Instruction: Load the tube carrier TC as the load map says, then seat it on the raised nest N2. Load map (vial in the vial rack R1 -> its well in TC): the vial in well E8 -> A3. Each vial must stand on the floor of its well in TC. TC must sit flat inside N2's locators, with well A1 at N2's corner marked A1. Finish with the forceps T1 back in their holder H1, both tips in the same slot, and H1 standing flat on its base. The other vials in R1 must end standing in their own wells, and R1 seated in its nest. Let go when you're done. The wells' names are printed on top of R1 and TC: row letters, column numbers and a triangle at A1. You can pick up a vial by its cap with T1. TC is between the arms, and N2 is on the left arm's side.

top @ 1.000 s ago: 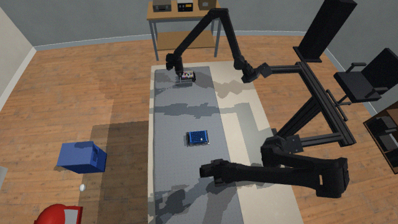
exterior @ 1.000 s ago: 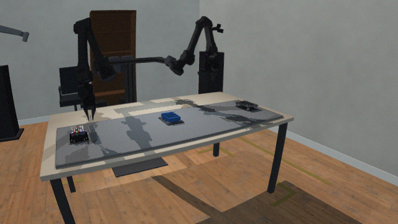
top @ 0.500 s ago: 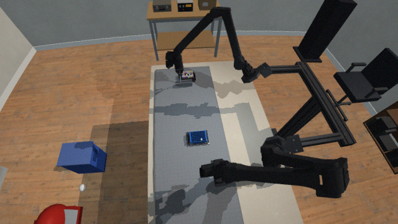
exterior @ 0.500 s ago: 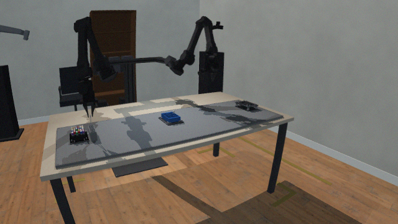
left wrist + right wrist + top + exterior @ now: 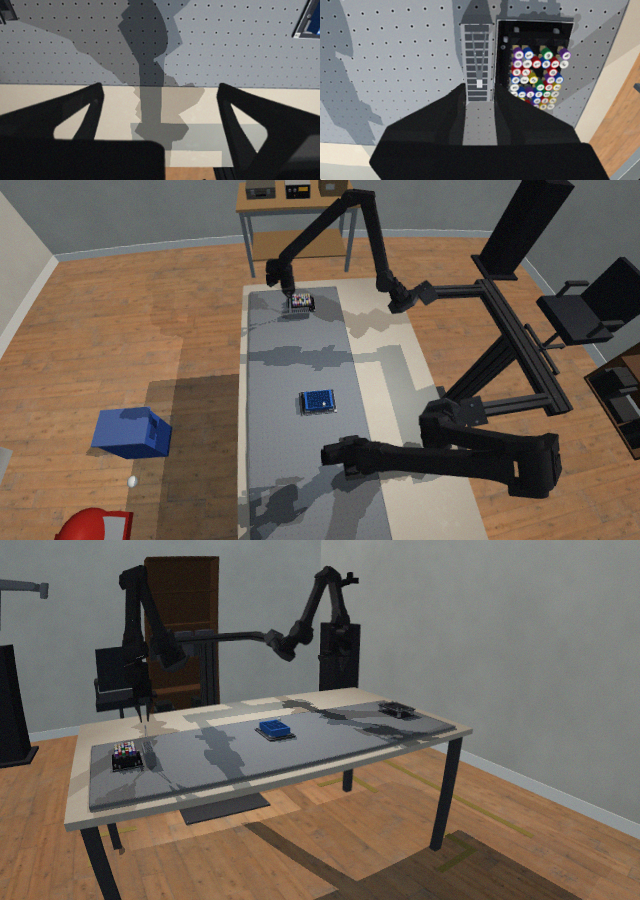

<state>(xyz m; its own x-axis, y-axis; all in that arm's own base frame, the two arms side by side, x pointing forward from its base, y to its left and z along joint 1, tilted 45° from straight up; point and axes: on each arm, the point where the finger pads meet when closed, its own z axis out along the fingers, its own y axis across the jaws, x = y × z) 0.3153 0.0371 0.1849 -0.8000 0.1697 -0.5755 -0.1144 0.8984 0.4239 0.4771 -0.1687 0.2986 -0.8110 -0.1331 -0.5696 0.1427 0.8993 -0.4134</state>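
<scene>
Right gripper (image 5: 289, 293) (image 5: 144, 716) (image 5: 480, 85): parted narrowly above your forceps (image 5: 145, 731) (image 5: 479, 83), nothing held, probably narrowed to fit beside the holder (image 5: 295, 312) (image 5: 150, 756) (image 5: 463, 60)
Forceps T1: upright in that holder, likely so you can grip their top
Vial for A3: your rack (image 5: 301, 308) (image 5: 126, 760) (image 5: 537, 73) holds the vials; you can't identify E8's
Left gripper (image 5: 352, 470) (image 5: 342, 665) (image 5: 161, 85): wide open, empty, presumably waiting for your carrier (image 5: 319, 400) (image 5: 274, 728) (image 5: 317, 26), which sits between the arms
Views: exterior shows you the raised nest (image 5: 396, 709) (image 5: 9, 11), absent from the top view; right wrist shows cap markings, unreadable there
</scene>
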